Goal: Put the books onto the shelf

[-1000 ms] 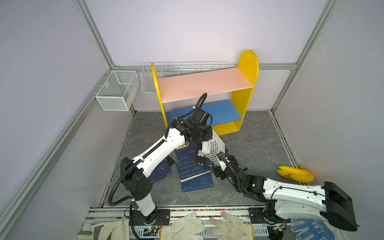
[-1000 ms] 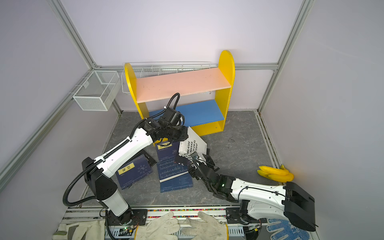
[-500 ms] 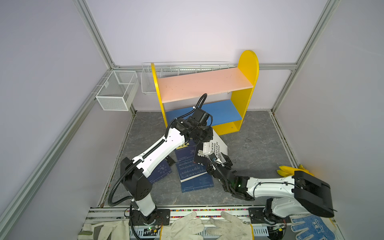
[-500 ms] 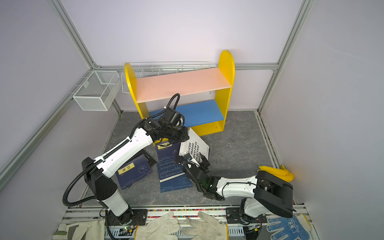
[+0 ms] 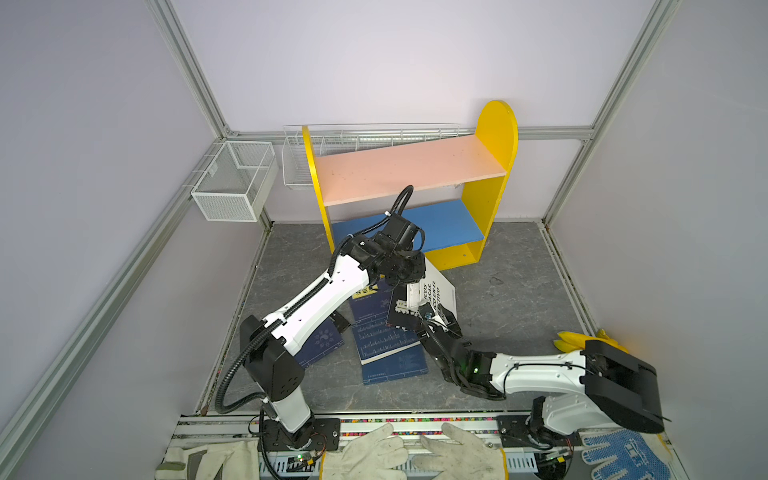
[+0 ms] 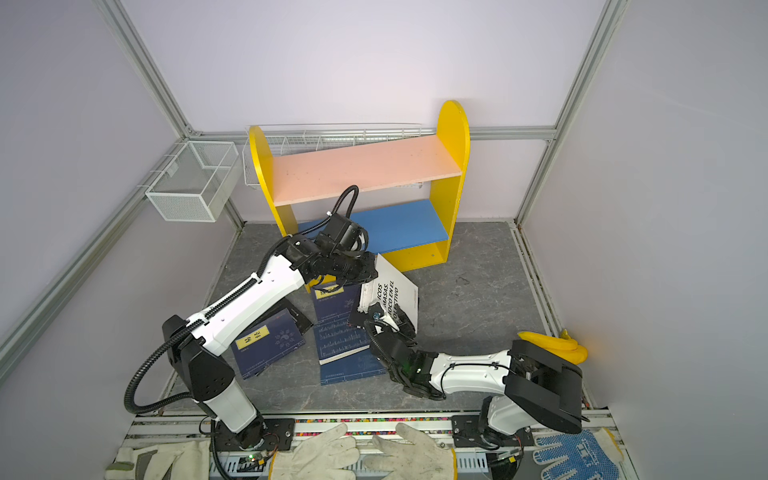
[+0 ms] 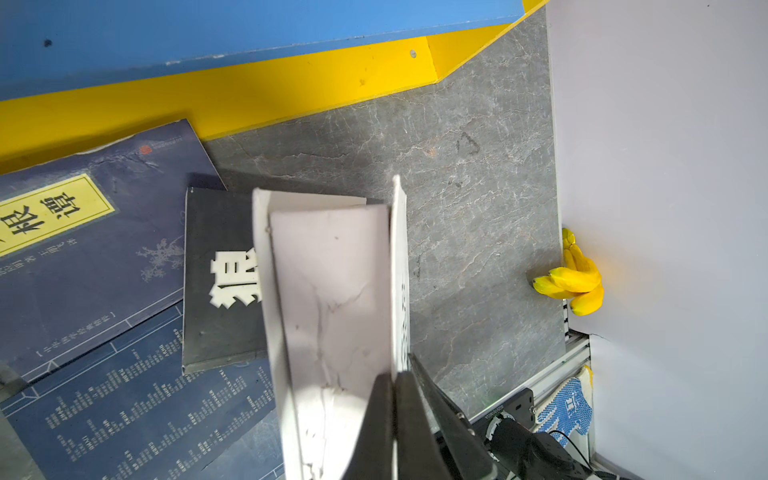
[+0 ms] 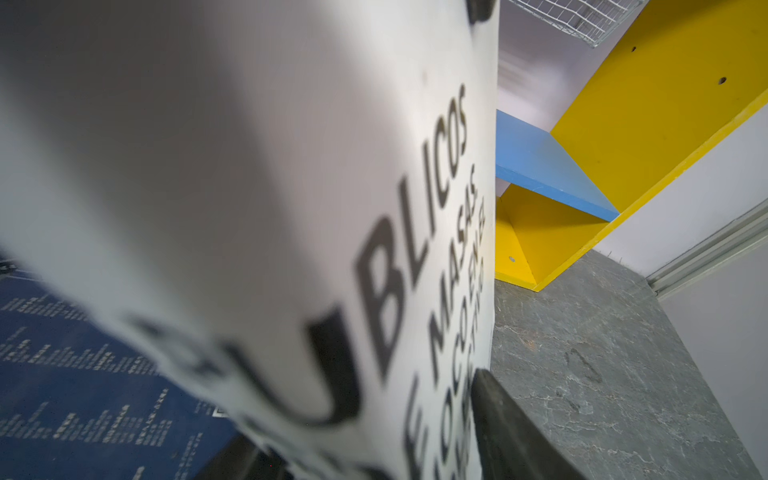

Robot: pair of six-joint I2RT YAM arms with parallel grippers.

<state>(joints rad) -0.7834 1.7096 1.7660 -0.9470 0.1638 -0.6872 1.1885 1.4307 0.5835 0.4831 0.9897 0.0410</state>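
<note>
Left jaws clench the tilted large white paperback with bold black lettering point(image 5: 444, 291); right jaws straddle it, grip unclear.

In the right wrist view the white book point(image 8: 249, 187) fills most of the frame. It is blurred close to the lens and its lettering runs off the lower edge. Only one dark finger point(image 8: 511, 436) shows clearly there, so whether the right gripper point(image 5: 432, 318) presses on the book cannot be told. In the left wrist view the book's pages cover part of the white character on the black book point(image 7: 216, 270), and the left gripper point(image 7: 395, 386) is cut off at the bottom edge. In the top left view the left arm point(image 5: 316, 299) hides much of a navy book point(image 5: 328, 340), whose fine print is too small to read.
</note>
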